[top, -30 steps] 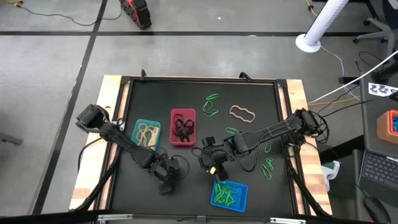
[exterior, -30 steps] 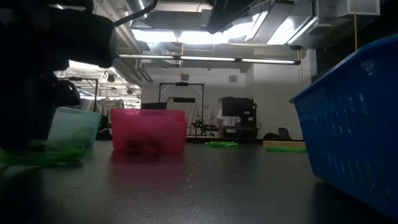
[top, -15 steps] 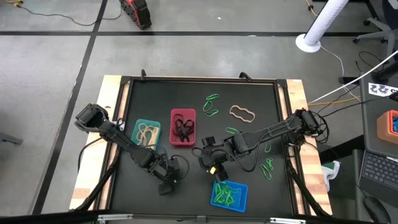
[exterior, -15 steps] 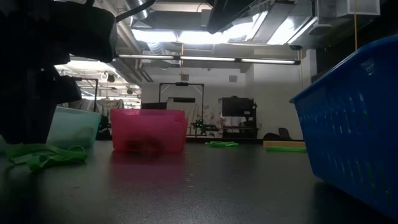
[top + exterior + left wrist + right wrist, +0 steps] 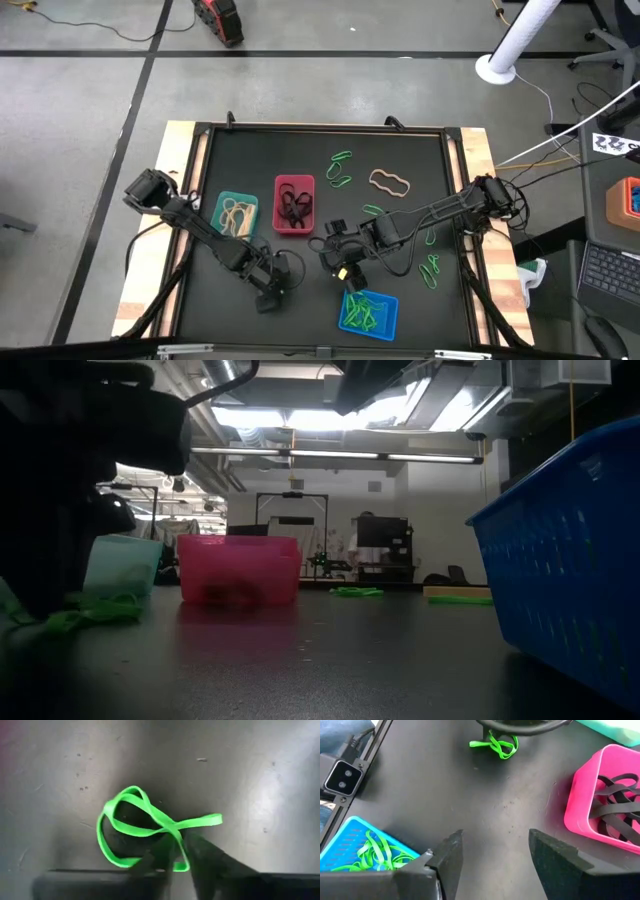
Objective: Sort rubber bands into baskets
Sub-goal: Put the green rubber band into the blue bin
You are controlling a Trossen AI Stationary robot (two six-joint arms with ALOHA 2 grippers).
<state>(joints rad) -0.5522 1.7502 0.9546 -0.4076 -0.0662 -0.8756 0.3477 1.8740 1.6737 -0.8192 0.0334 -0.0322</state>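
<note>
Green rubber band (image 5: 150,827) | left tool (image 5: 177,852) pinching it | right tool (image 5: 492,852) wide, near red basket (image 5: 605,800)

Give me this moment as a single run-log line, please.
left gripper: jaws pinching green rubber band on the mat | right gripper: open, waiting between red basket and blue basket

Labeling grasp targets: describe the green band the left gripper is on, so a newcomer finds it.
On the black table, near its front edge, between the teal basket and blue basket, lies one twisted green rubber band. Only this one sits at the left gripper, apart from the other loose bands.
</note>
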